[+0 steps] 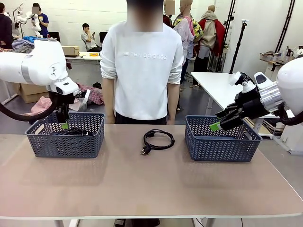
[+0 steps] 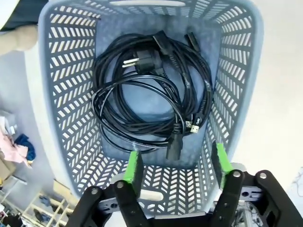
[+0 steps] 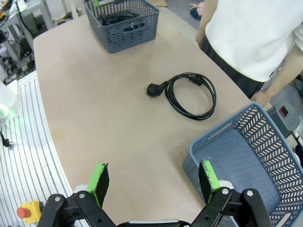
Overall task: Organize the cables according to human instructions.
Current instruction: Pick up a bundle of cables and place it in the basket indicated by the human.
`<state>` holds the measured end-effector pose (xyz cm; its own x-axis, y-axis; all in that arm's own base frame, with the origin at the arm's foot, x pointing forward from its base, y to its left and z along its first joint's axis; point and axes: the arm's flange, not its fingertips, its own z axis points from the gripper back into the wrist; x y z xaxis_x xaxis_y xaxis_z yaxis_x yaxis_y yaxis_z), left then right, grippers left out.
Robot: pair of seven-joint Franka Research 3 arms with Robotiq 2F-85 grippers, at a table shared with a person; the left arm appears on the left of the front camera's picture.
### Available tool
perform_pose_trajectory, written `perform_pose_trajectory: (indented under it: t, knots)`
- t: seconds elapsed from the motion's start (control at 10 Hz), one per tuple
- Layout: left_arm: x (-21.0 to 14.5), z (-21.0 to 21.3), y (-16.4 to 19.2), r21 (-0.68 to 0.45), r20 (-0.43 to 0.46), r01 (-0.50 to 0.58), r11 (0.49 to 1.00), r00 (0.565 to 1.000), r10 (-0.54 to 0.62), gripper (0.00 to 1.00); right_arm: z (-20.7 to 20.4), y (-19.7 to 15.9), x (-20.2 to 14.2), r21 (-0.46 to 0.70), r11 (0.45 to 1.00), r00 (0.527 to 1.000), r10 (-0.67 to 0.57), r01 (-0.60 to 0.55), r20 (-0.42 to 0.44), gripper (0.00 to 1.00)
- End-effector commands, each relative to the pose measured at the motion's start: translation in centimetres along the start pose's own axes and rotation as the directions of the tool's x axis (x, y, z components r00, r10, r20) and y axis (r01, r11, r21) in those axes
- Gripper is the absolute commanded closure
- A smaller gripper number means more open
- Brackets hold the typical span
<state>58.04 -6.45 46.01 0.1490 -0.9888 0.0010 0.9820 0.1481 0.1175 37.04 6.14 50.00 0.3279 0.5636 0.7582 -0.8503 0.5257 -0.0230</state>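
One coiled black cable [image 1: 152,134] lies on the table's far middle, between two grey baskets; in the right wrist view this cable [image 3: 169,93] has its plug pointing left. Several more cables [image 2: 142,61] lie coiled together inside the left basket [image 1: 66,144]. My left gripper [image 1: 64,124] hangs over that basket [image 2: 71,94], open [image 2: 177,163], with nothing between its green pads. My right gripper [image 1: 218,125] hovers at the near left rim of the right basket [image 1: 220,149], open [image 3: 154,179] and holding nothing. The right basket [image 3: 265,127] has a bare floor.
A person [image 1: 142,61] in a white sweatshirt stands at the far edge, behind the loose cable, arms down. The tan tabletop [image 1: 151,189] is bare in front of the baskets. Its left basket [image 3: 125,33] shows far off in the right wrist view.
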Motion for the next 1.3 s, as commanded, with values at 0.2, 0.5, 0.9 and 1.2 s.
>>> perform_pose_trajectory:
  t: [0.2, 0.5, 0.9, 1.2]
  knots:
    - [-0.3, 0.7, 0.1, -0.027, 0.029, -0.007, 1.0, 1.0, 0.008, 0.0, -0.2, -0.4, 0.0, 0.018, 1.0, 0.999, 0.014, -0.015, 0.029, 0.0]
    - [-0.7, 1.0, -0.1, -0.012, 0.04, -0.074, 0.997, 0.996, 0.074, 0.0, -0.2, -0.4, 0.0, 0.018, 1.0, 0.999, 0.014, -0.015, 0.029, 0.0]
    - [0.0, 0.5, 0.0, -0.015, 0.019, -0.015, 1.0, 1.0, 0.015, 0.0, -0.2, -0.4, 0.0, 0.018, 1.0, 0.999, 0.014, -0.015, 0.029, 0.0]
    - [3.0, 2.3, -1.3, 0.012, 0.095, -0.071, 0.997, 0.993, 0.069, 0.0, -0.2, -0.4, 0.0, 0.018, 1.0, 0.999, 0.014, -0.015, 0.029, 0.0]
